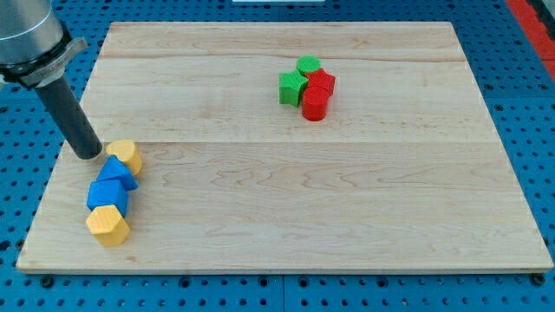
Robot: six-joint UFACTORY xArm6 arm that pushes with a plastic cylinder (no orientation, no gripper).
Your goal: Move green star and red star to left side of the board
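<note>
The green star (292, 87) and the red star (321, 83) sit in a tight cluster at the upper middle-right of the wooden board (286, 199), with a green block (308, 66) at the cluster's top and a red cylinder (314, 104) at its bottom. My tip (88, 156) is at the board's left edge, far left of the cluster, touching or nearly touching a yellow block (126, 156).
Below the yellow block, near the left edge, lie a blue block (116, 172), another blue block (107, 197) and a yellow block (107, 225), in a chain. A blue pegboard table surrounds the board.
</note>
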